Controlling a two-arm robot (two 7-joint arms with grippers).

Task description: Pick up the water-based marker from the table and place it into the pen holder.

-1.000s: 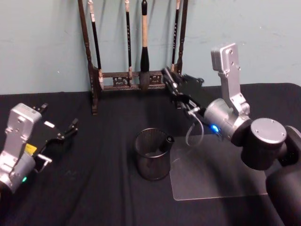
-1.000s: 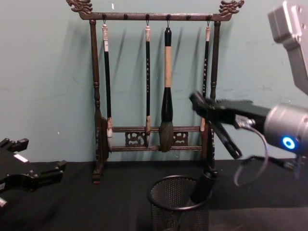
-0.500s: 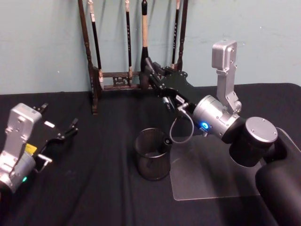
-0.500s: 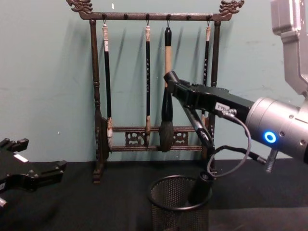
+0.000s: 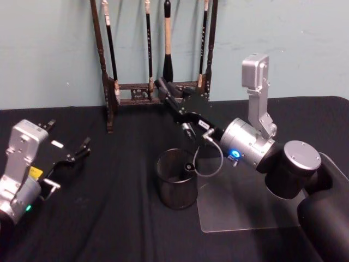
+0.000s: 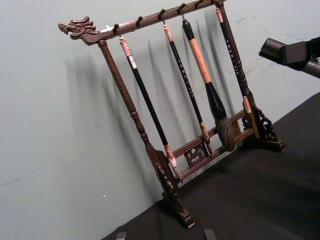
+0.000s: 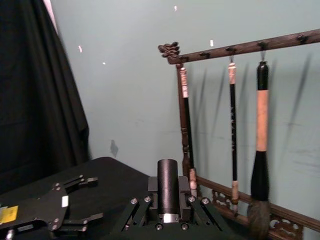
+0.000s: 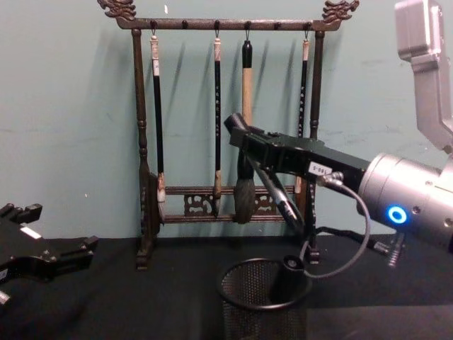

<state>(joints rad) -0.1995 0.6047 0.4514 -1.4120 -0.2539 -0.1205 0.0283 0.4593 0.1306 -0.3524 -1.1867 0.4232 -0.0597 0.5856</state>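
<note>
Black mesh pen holder [image 5: 176,185] contains one marker [image 5: 189,167]; four brushes [image 8: 245,134] hang behind.

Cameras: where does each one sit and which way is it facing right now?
Head: high, looking down at the pen holder; both arms show, left gripper parked, right gripper above the holder.
Chest: low, looking across at the brush rack; right gripper in front of it.
Left wrist: faces the rack.
Right wrist: faces the rack, with the left gripper in view.
All four see the rack.
</note>
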